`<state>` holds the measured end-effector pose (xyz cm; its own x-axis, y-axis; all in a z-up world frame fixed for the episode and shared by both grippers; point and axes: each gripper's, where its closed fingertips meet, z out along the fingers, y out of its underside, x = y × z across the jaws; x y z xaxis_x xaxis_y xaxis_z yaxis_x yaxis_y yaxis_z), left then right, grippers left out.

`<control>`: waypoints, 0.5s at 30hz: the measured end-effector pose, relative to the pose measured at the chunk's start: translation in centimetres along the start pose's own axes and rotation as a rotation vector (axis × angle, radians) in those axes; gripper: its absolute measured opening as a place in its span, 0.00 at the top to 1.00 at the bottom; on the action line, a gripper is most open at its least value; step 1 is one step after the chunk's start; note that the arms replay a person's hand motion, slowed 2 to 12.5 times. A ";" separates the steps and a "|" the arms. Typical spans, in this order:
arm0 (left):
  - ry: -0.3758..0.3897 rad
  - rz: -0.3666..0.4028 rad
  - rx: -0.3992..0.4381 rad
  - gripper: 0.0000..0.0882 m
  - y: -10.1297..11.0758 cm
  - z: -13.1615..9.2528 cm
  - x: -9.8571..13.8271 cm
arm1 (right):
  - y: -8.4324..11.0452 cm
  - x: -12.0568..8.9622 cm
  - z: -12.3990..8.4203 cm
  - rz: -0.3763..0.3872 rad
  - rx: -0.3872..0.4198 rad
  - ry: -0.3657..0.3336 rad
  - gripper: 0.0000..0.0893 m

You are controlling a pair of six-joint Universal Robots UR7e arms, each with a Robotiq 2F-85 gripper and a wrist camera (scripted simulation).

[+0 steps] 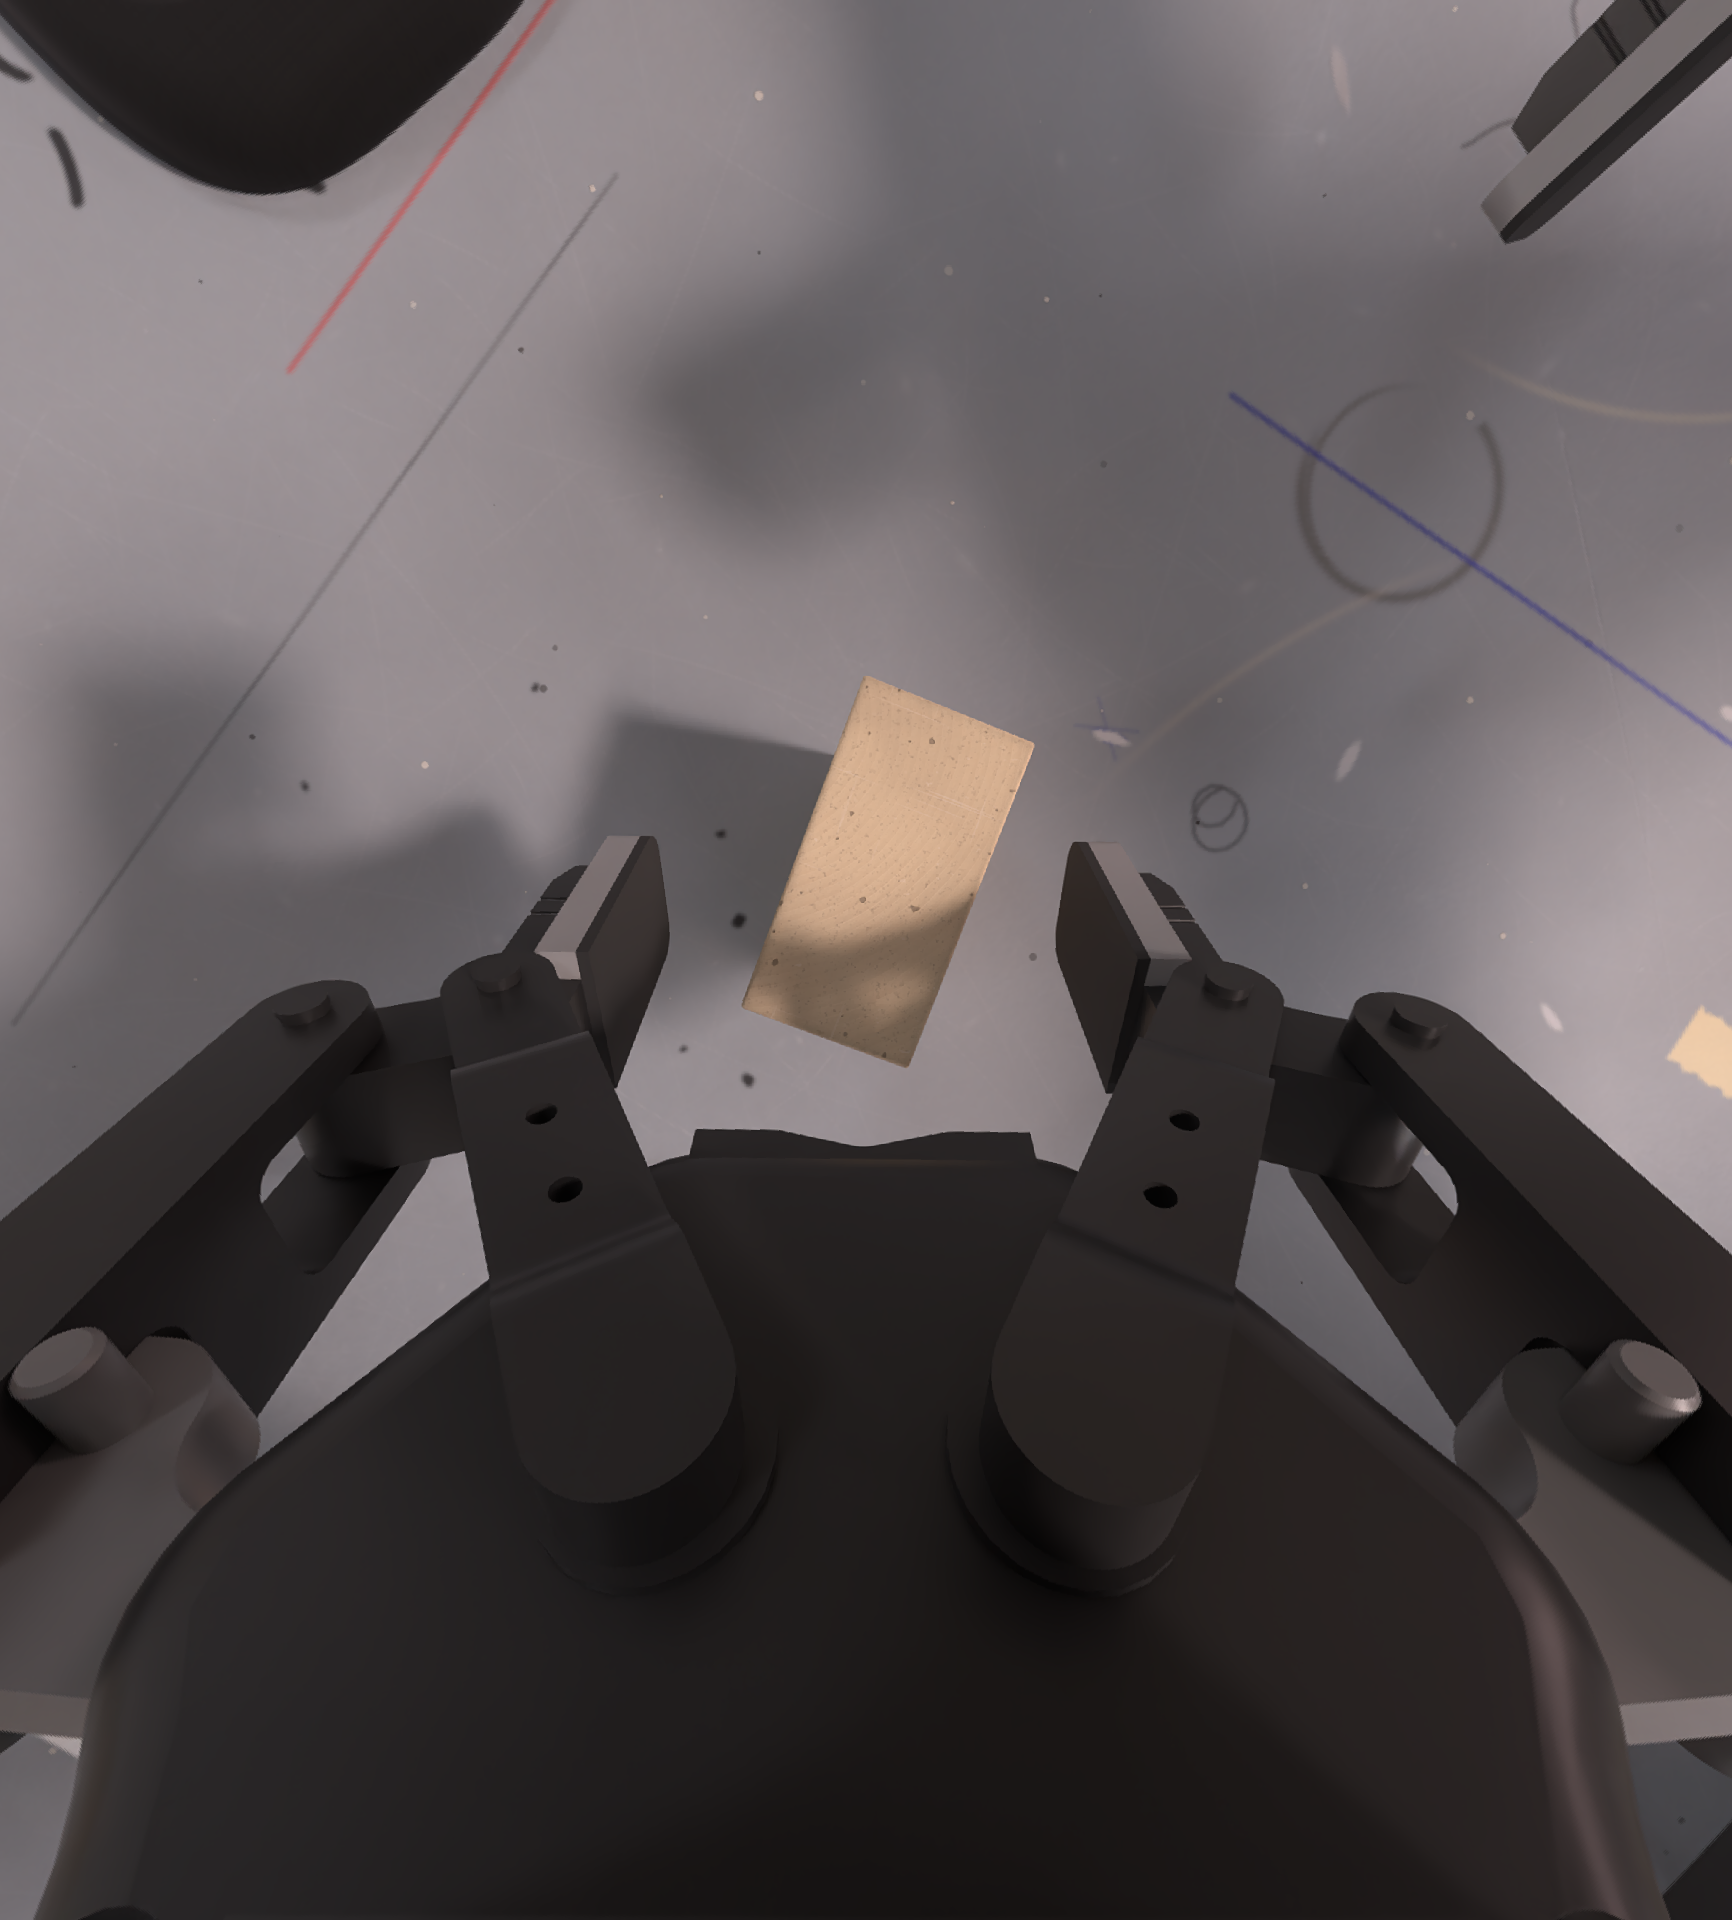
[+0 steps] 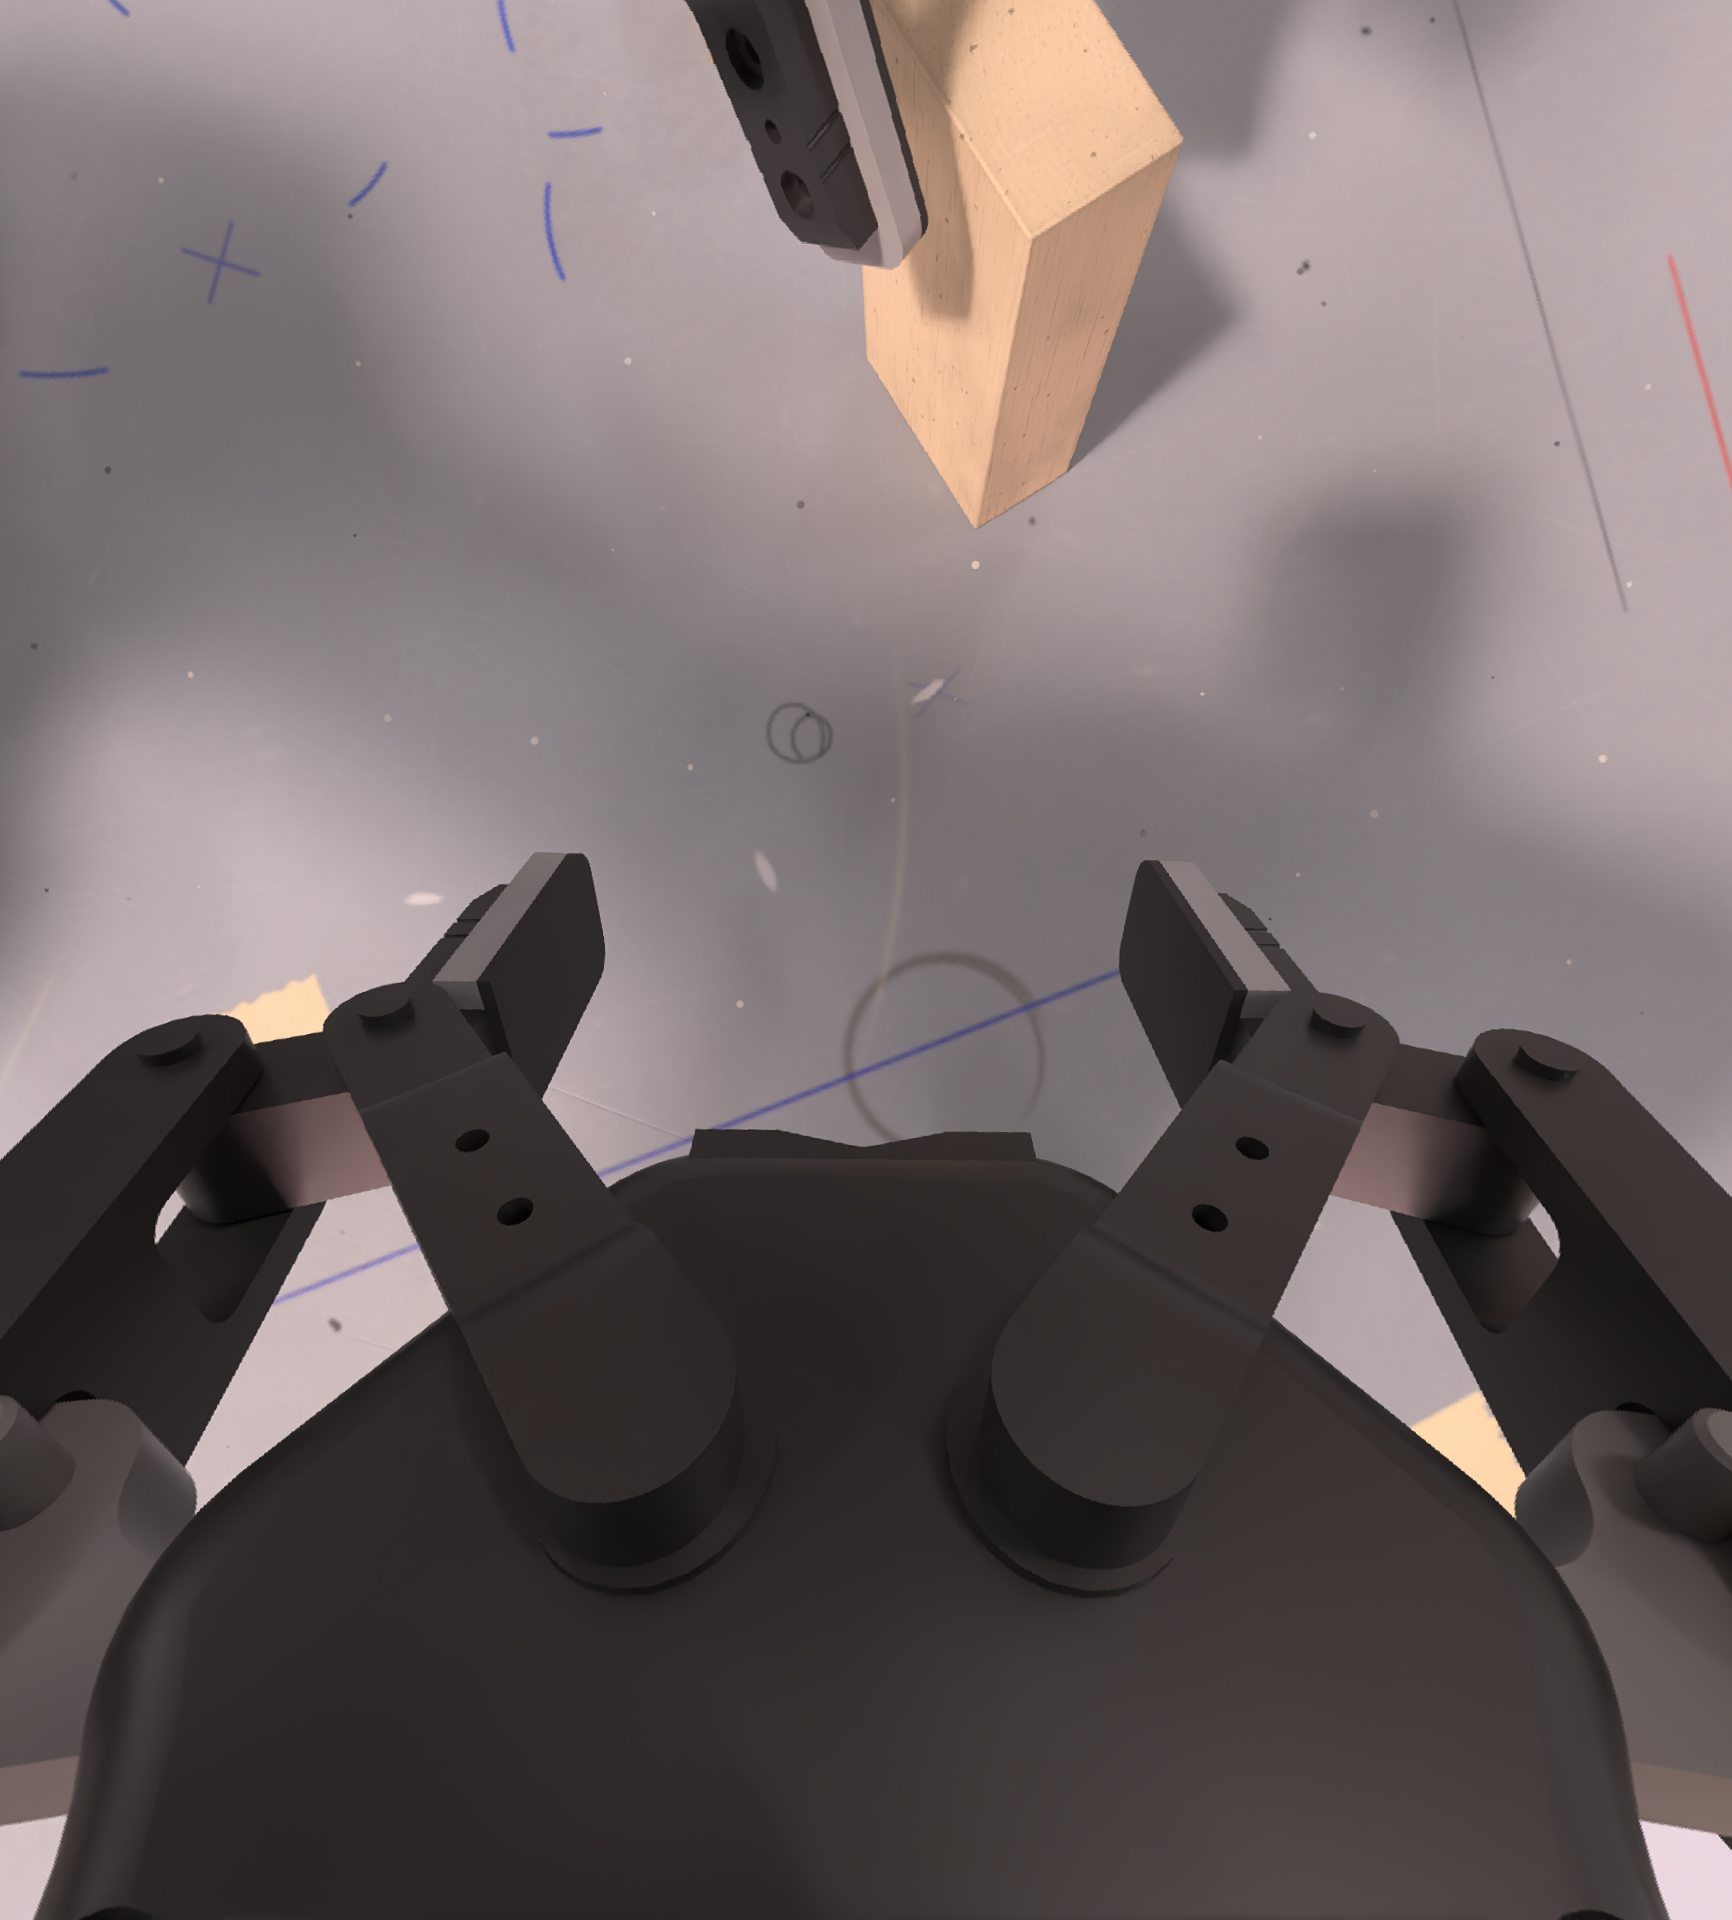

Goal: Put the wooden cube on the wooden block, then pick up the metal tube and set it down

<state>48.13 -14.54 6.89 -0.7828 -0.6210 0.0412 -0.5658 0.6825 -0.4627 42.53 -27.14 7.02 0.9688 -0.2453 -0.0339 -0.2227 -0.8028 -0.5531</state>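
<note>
Here the left gripper (image 1: 862, 956) hangs over the block (image 1: 891, 871), its jaws spread wide to either side of the wood, touching neither face. The block stands upright on the grey table (image 1: 322, 623). In the right wrist view the right gripper (image 2: 860, 966) gapes too, holding nothing, above bare table, the block (image 2: 1023, 312) well ahead. Cube and tube are out of view.
</note>
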 end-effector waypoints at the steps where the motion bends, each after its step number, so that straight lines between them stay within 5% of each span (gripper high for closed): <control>1: 0.001 -0.001 0.000 0.24 0.0 0.0 0.0 | 0.0 0.0 0.0 0.000 0.000 0.000 0.04; 15: -0.003 -0.007 0.003 0.24 0.1 0.2 0.1 | -0.1 0.0 -0.1 -0.002 0.002 0.000 0.04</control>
<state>48.07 -14.61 6.73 -0.7781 -0.6268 0.0415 -0.5702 0.6771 -0.4651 42.53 -27.14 7.12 0.9693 -0.2437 -0.0333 -0.2208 -0.8023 -0.5546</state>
